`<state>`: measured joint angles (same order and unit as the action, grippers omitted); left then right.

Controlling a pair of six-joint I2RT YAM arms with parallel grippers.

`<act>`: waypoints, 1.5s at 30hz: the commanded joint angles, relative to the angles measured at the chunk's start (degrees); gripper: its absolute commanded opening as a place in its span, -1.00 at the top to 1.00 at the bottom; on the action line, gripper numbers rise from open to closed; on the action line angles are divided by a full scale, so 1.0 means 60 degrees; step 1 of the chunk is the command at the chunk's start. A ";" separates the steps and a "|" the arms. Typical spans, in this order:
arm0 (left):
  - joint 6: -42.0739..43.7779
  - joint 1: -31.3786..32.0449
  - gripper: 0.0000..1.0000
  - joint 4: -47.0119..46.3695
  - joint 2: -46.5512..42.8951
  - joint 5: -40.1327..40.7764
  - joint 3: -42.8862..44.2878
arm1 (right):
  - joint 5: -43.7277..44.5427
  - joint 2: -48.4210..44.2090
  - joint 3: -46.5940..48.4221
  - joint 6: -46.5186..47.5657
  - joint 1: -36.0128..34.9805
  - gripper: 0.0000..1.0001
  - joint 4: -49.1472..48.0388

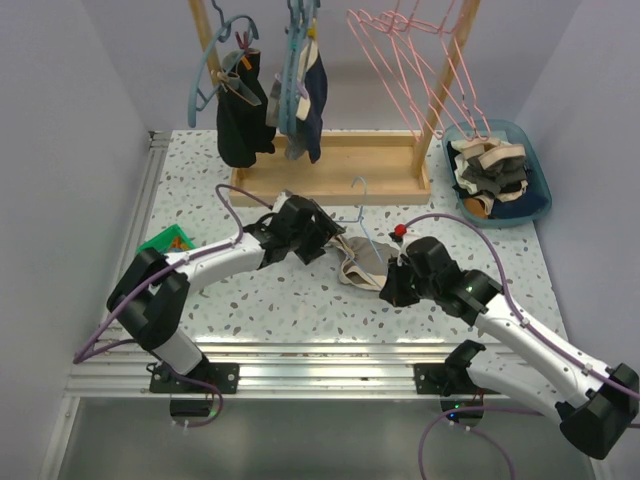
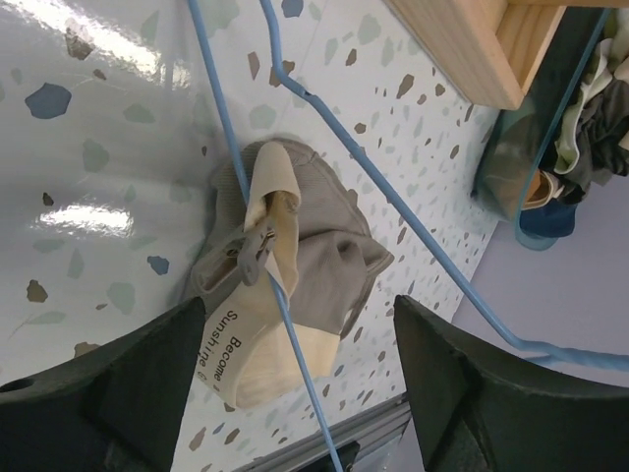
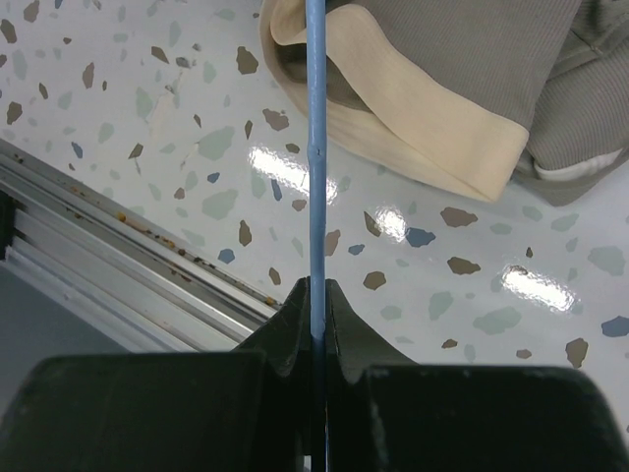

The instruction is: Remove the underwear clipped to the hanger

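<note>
On a glossy white table [image 1: 250, 300] flecked with grey, blue and brown chips, the left gripper [image 1: 328, 240] hangs with its two black fingers [image 2: 128, 383] spread wide, nothing between them. In its wrist view the underwear [image 2: 324, 261] lies below the gap. The garment is a crumpled bunch of ribbed grey-brown knit with a broad, smooth cream waistband bearing small printed letters. It hangs over the tabletop at the middle, in front of the pale wooden rack [image 1: 330, 165]. A small grey clip [image 2: 254, 254] pinches the waistband to the thin blue wire hanger [image 2: 228, 138], whose hook end points toward the rack. To the right, the right gripper [image 1: 385, 288] has its dark fingers pressed tight together on the hanger's straight wire, just beside the waistband's folded edge. Far right, a rounded blue plastic bin [image 1: 540, 165] holds a pile of similar dark and cream garments.
</note>
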<state>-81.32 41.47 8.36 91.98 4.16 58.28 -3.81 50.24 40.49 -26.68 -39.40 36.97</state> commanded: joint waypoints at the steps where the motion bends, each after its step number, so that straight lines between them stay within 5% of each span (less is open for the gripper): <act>1: -0.0450 -0.0159 -0.66 0.0056 -0.0022 -0.0518 0.0042 | 0.0064 -0.0243 0.0298 0.0110 0.0018 1.00 0.0166; 9: -0.0831 -0.0466 -0.83 0.0203 -0.0112 -0.0650 -0.0222 | 0.0064 -0.0258 0.0195 0.0008 0.0018 1.00 0.0108; 19: -0.0905 -0.0643 -0.30 -0.0383 0.0459 -0.1177 -0.0412 | 0.0079 -0.0272 0.0254 -0.0007 0.0018 1.00 0.0093; 23: -0.0729 -0.0687 -0.25 -0.0134 0.0680 -0.1163 -0.0075 | 0.0079 -0.0302 0.0224 -0.0036 0.0033 1.00 0.0078; 30: -0.0729 -0.0833 0.68 -0.0295 0.0636 -0.1016 -0.0280 | 0.0108 -0.0316 0.0253 -0.0080 0.0018 1.00 0.0049; 31: -0.0715 -0.0862 1.00 -0.0280 0.0636 -0.1016 -0.0280 | 0.0094 -0.0316 0.0239 -0.0080 0.0018 1.00 0.0064; 45: -0.0626 -0.0921 1.00 -0.0514 -0.0944 -0.1059 -0.0456 | 0.0460 0.0005 0.0093 -0.0388 0.0033 1.00 0.0108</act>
<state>-85.86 36.42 7.05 91.44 -2.13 55.48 -3.01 49.56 40.49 -27.68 -39.42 38.24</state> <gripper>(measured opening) 0.035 0.029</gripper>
